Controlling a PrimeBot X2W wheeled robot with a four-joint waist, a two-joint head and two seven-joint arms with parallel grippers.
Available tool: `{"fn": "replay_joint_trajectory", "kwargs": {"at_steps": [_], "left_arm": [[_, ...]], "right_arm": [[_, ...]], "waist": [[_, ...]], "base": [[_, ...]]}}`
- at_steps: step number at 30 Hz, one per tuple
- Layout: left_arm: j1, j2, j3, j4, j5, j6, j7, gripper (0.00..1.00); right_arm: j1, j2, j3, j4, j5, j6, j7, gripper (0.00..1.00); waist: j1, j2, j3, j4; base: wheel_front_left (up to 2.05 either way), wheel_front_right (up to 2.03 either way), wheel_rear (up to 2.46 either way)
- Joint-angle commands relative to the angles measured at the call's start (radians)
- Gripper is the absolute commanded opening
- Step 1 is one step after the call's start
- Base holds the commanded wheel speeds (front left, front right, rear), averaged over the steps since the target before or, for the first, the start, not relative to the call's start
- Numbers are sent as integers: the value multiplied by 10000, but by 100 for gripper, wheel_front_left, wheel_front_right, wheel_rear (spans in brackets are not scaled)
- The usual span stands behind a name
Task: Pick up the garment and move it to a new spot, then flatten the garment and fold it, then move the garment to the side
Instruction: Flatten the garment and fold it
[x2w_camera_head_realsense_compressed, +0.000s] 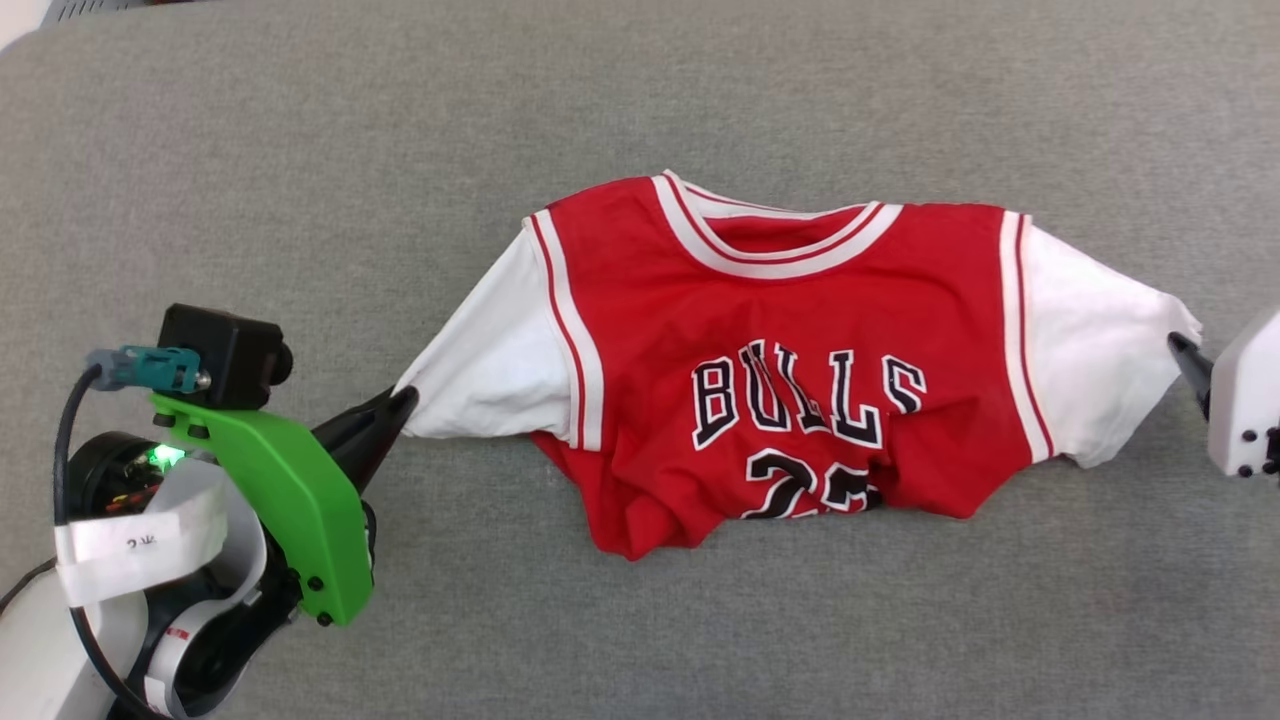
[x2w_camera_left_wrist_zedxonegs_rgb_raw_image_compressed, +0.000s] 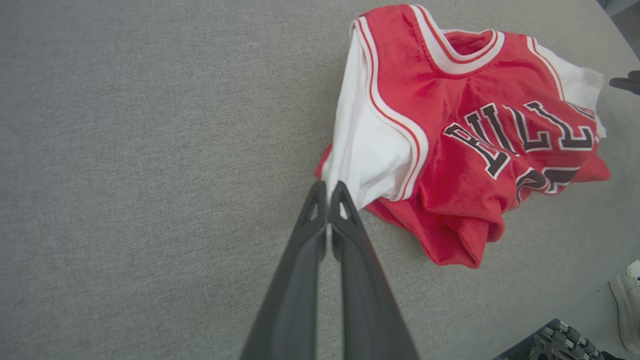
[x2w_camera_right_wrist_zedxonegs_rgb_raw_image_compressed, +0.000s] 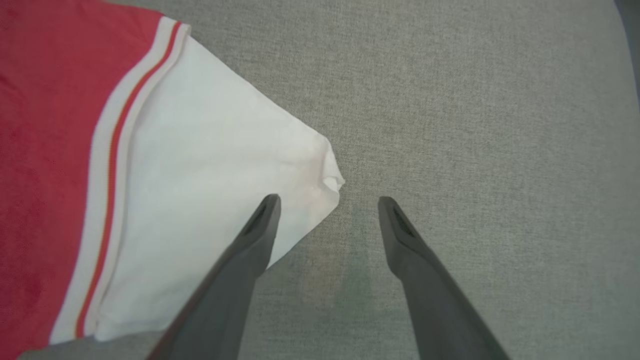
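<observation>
The left gripper (x2w_camera_head_realsense_compressed: 402, 403) pinches the garment (x2w_camera_head_realsense_compressed: 790, 330) by its left sleeve (x2w_camera_head_realsense_compressed: 480, 350). The right gripper (x2w_camera_right_wrist_zedxonegs_rgb_raw_image_compressed: 328, 199) gapes wide at the other sleeve (x2w_camera_right_wrist_zedxonegs_rgb_raw_image_compressed: 210, 190). Mid-surface (x2w_camera_head_realsense_compressed: 300, 150), hem bunched: a one-sided pull could skew it.

Head camera high, facing down; wrist cameras low, close, from opposite ends; all share garment (x2w_camera_head_realsense_compressed: 780, 370).

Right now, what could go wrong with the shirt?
Left tool pinches the left sleeve just at its tip; a pull may slip it free.
Right tool is open, one finger over the right sleeve, one over bare surface; closing could miss it.
Hem is bunched under, hiding part of the number; sideways stretching may not flatten it.
</observation>
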Motion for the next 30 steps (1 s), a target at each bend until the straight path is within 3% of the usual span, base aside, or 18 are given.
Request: {"fn": "replay_joint_trajectory", "kwargs": {"at_steps": [1, 10, 15, 16, 18, 19, 30], "left_arm": [[20, -62, -49, -112, 191, 51, -17, 0], [-265, -171, -350, -139, 308, -166, -39, 0], [-401, -272, -426, 78, 253, -292, -108, 0], [-415, -278, -427, 137, 242, -308, -118, 0], [-426, -278, -403, 259, 220, -327, -154, 0], [-421, -272, -388, 317, 210, -339, -179, 0], [-317, -288, -17, 1030, 290, -374, -915, 0]], "right_arm": [[-321, -102, -4, 245, -119, -7, 25, 100], [-892, -272, 597, 1646, -212, -7, -67, 100], [-870, -674, 1182, 2385, -97, -7, -303, 100], [-880, -719, 1249, 2480, -31, -7, -375, 78], [-942, -756, 1307, 2623, 172, -7, -637, 4], [-986, -777, 1346, 2690, 247, -7, -792, 0], [-1353, -1174, 1563, 2784, 451, -7, -2180, 0]], "waist": [[0, 0, 311, 280], [0, 0, 625, 577], [0, 0, 689, 677], [0, 0, 690, 682], [0, 0, 686, 677], [0, 0, 675, 667], [0, 0, -239, 462]], "base": [[0, 0, 0], [0, 0, 0], [0, 0, 0], [0, 0, 0], [0, 0, 0], [0, 0, 0], [0, 0, 0]]}}
